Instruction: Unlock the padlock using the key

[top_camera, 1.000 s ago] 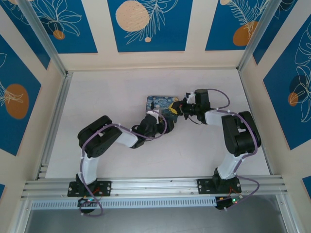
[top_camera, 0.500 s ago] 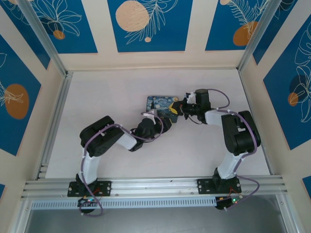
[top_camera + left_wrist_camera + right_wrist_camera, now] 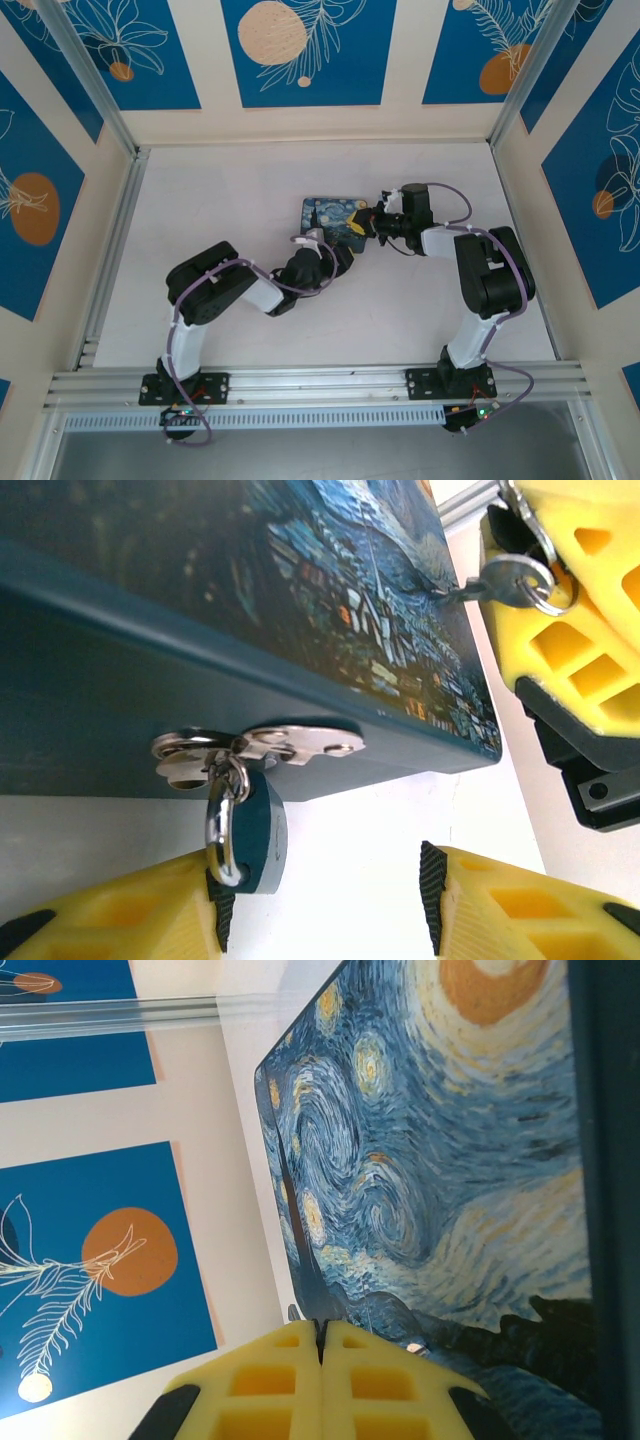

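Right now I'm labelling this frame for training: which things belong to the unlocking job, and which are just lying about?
Job: padlock hanging on the hasp; key at the right gripper; left gripper, open beside the padlock.
Just there: night-sky tin; wall panels.

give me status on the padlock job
Left gripper open, padlock by one finger. Padlock hanging on the tin's hasp. Right gripper shut on the key, at the lid's edge; tin's corner between key and padlock.
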